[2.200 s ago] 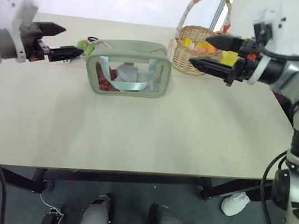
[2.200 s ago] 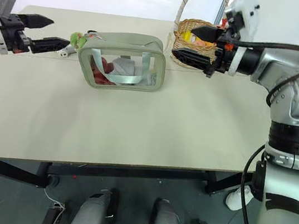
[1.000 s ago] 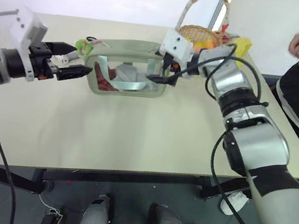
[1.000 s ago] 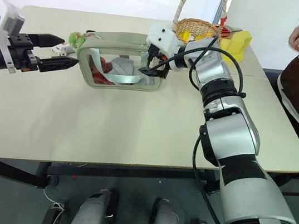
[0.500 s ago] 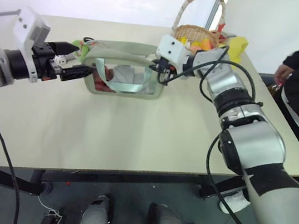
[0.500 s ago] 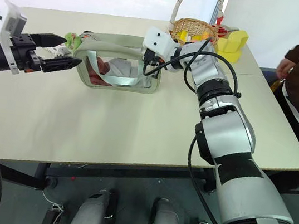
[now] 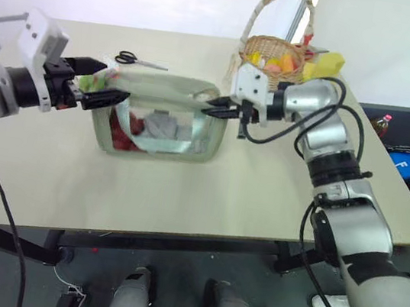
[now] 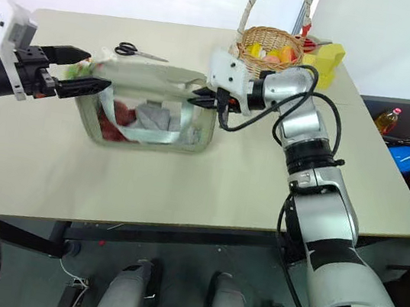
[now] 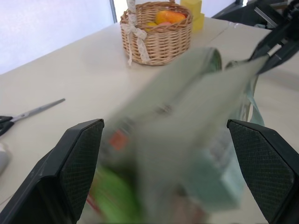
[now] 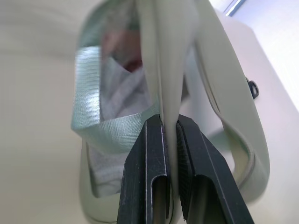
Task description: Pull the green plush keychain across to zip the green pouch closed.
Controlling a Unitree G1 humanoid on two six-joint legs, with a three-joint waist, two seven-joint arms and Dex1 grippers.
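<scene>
— What is clamped by the right gripper (image 10: 169, 135)?
— The end of the green pouch (image 8: 149, 110), on the table (image 8: 208, 185).
— And the left gripper (image 8: 84, 72)?
— Its fingers are spread around the green plush keychain (image 9: 112, 193) at the pouch's other end.

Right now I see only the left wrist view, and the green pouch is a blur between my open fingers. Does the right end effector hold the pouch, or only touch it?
Observer: It holds it. The right end effector is shut on a fabric edge at the right end of the green pouch.
Operator: Is the pouch lifted?
Observer: It does not look so. Its base seems to rest on the table, with the clear window facing the robot.
Operator: Where is the green plush keychain?
Observer: At the pouch's left end. The green plush keychain lies between the open fingers of the left end effector, not gripped.
</scene>
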